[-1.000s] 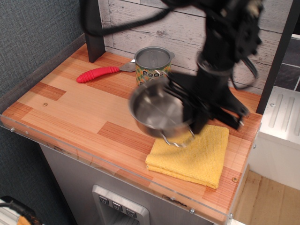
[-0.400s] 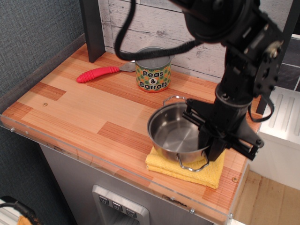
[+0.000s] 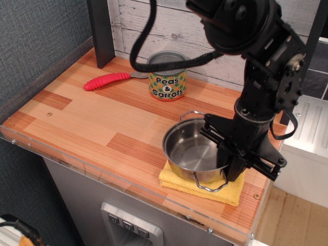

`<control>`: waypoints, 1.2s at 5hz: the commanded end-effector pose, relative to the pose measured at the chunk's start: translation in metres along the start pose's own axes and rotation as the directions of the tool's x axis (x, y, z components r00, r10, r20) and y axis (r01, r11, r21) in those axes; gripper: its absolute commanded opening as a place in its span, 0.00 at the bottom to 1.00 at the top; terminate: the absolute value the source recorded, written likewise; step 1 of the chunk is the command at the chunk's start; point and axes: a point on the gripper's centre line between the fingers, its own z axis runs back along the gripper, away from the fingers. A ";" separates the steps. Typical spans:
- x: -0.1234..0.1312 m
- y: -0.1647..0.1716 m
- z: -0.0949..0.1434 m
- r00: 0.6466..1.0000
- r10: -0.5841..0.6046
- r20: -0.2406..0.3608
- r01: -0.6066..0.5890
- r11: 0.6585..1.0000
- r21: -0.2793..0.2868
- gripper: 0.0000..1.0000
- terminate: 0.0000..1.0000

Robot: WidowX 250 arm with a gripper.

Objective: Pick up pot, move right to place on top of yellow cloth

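Sitting upright on the yellow cloth (image 3: 225, 190), the pot (image 3: 195, 152) is gripped by the hand (image 3: 229, 165).

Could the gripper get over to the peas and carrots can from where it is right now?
Probably yes, but not right away. The gripper looks shut on the pot over the yellow cloth. The can stands apart with bare tabletop between.
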 end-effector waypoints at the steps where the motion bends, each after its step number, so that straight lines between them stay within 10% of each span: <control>1: -0.001 0.004 0.026 0.995 0.008 0.098 -0.004 0.999 -0.035 1.00 0.00; 6: -0.036 0.016 0.112 0.992 0.064 0.109 -0.064 0.998 0.001 1.00 0.00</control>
